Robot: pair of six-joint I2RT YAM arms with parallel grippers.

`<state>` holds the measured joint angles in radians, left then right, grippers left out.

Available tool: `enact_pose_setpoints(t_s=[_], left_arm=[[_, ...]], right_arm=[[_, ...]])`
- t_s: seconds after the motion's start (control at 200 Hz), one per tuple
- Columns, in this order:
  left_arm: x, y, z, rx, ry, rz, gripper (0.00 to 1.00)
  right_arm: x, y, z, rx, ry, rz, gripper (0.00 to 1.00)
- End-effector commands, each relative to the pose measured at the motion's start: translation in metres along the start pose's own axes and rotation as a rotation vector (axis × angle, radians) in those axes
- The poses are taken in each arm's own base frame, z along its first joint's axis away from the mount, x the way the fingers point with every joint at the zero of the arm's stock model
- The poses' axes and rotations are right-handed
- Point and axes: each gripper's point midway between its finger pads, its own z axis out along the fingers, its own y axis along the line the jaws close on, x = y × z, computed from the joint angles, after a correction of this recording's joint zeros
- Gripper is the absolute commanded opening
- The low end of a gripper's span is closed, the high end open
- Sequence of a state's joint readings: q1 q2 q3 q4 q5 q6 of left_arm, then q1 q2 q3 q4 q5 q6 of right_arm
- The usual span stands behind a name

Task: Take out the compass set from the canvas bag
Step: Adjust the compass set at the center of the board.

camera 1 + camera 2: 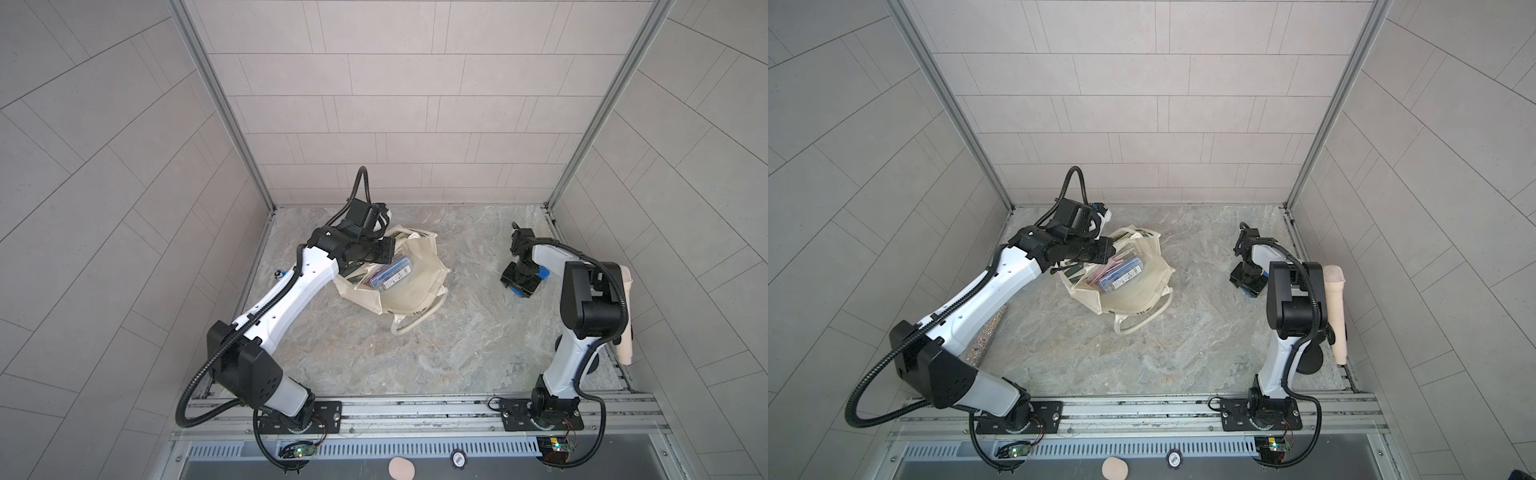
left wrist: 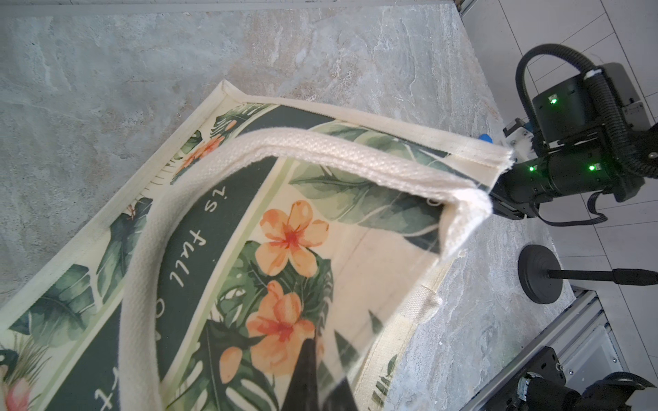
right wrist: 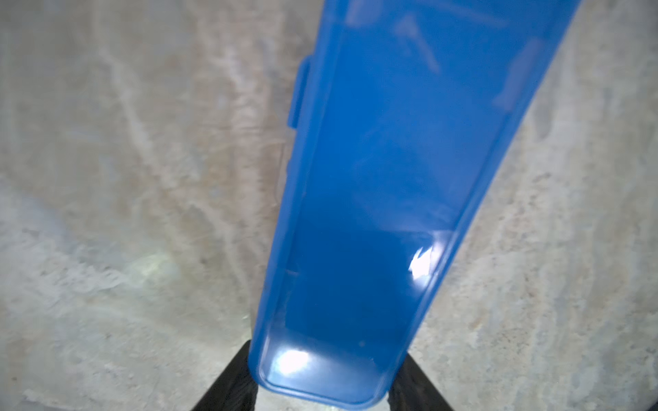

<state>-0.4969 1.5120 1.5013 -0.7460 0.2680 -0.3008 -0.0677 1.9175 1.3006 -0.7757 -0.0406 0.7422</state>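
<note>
**A:** Grey marbled worktop (image 1: 457,332) first. We note the cream canvas bag (image 1: 415,291) slumped on it, mouth gaping upward.

**B:** Agreed. We see a labelled blue case (image 1: 392,274) lying inside the bag.

**A:** A plain blue case (image 3: 374,195) is out of the bag, well apart toward the right. We cannot tell which is the compass set.

**B:** Right gripper (image 3: 320,384): jaws pinching that plain case's end. Left gripper (image 1: 388,251): jaws pressed together at the bag's rim.

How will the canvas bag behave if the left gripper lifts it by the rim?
Probably floppy: the canvas bag is slumped and creased, its rim buckled at the left gripper. Thin cloth, so likely light, but the cases inside may slide out its open mouth.
</note>
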Motion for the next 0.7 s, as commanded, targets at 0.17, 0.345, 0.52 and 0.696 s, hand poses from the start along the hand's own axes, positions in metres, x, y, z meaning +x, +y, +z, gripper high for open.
enact_pose_setpoints(t_s=[0.17, 0.345, 0.52, 0.696], left_arm=[[-0.003, 0.005, -0.014, -0.034, -0.008, 0.005, 0.00], [-0.003, 0.006, -0.016, -0.040, -0.008, 0.009, 0.00], [-0.003, 0.006, -0.016, -0.038, -0.007, 0.006, 0.00], [-0.003, 0.006, -0.020, -0.043, -0.008, 0.007, 0.00]], right_arm=[[0.018, 0.066, -0.002, 0.048, 0.030, -0.459, 0.54], [0.032, 0.097, -0.010, 0.081, 0.009, -0.645, 0.54], [0.041, 0.096, -0.011, 0.143, 0.007, -0.730, 0.54], [0.045, 0.085, -0.016, 0.132, -0.006, -0.723, 0.56]])
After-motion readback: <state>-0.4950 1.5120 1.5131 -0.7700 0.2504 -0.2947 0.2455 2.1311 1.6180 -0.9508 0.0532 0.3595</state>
